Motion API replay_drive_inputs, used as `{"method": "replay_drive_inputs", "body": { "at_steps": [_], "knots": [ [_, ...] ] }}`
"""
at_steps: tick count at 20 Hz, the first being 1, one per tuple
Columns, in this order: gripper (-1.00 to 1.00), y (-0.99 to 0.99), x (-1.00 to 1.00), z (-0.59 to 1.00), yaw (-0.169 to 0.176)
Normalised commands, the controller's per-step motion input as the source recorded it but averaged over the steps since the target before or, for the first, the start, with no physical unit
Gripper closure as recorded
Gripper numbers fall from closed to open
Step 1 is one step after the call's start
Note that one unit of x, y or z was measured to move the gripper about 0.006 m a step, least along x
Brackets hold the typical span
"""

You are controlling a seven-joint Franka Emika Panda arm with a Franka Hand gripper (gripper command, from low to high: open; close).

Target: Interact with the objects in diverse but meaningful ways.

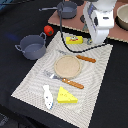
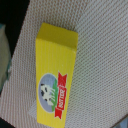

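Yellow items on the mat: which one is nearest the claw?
The yellow block with the red label, at the mat's far edge right beside the arm; it fills the wrist view. The holed cheese wedge lies at the near end, beside the white fish.

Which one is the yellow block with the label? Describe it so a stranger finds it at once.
Start at the striped placemat with the round wooden plate in its middle. At the mat's far edge, beside the white arm, lies the yellow block. Unlike the holed cheese wedge, it is rectangular with a red label.

We see a black table (image 1: 15, 95) carrying a striped placemat (image 1: 92, 85), a grey two-handled pot (image 1: 33, 47) and a red tomato (image 1: 48, 30).
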Motion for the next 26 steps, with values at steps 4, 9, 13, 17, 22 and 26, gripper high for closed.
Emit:
{"method": "replay_drive_inputs", "body": {
  "at_steps": [4,9,13,17,22,26],
  "knots": [
    [-1.0,-0.14,-0.8,0.02,-0.033],
    [-1.0,-0.09,-0.93,-0.19,-0.001],
    [-1.0,-0.01,-1.0,-0.26,0.0],
    [-1.0,0.0,-1.0,-0.29,0.0],
    [-1.0,0.04,-1.0,-0.33,0.0],
    [-1.0,0.11,-0.93,-0.36,0.0]
  ]
}}
